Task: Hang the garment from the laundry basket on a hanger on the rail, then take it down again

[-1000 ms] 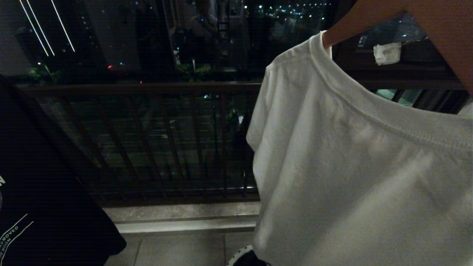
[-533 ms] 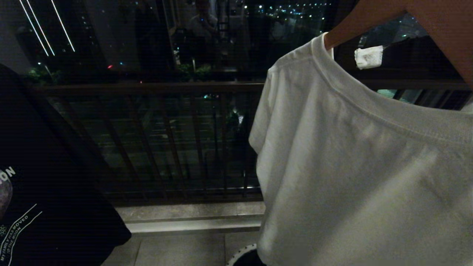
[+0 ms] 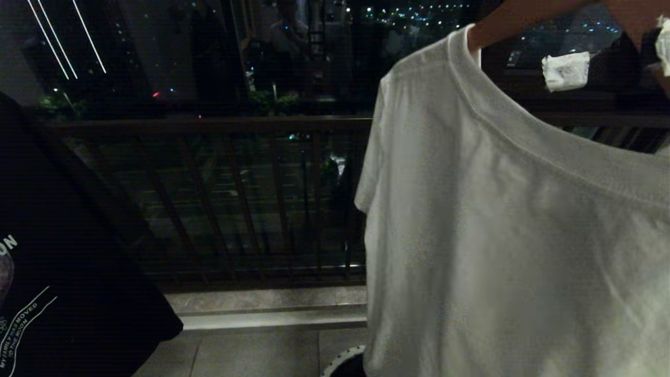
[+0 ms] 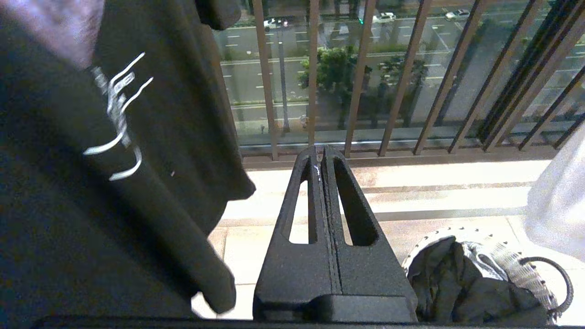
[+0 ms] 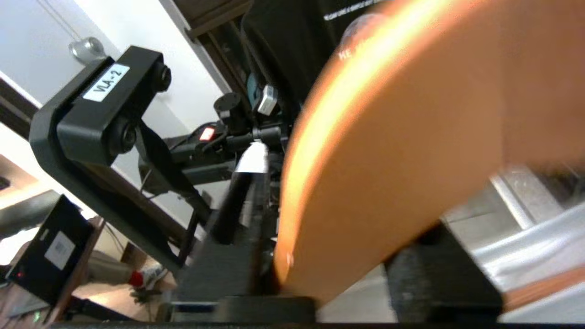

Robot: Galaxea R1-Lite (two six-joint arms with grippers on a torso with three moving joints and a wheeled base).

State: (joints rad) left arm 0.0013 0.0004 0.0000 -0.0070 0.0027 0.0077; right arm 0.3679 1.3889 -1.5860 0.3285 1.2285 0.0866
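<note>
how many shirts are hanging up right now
2. A white T-shirt hangs on the wooden hanger at right; a black printed T-shirt hangs at far left. More may hang out of frame.

White T-shirt (image 3: 502,235) on wooden hanger (image 3: 518,15) (basket (image 4: 512,256) below)

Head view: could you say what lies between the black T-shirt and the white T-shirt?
In the head view, nothing hangs between the black T-shirt and white T-shirt; only the balcony railing and ledge show behind.
</note>
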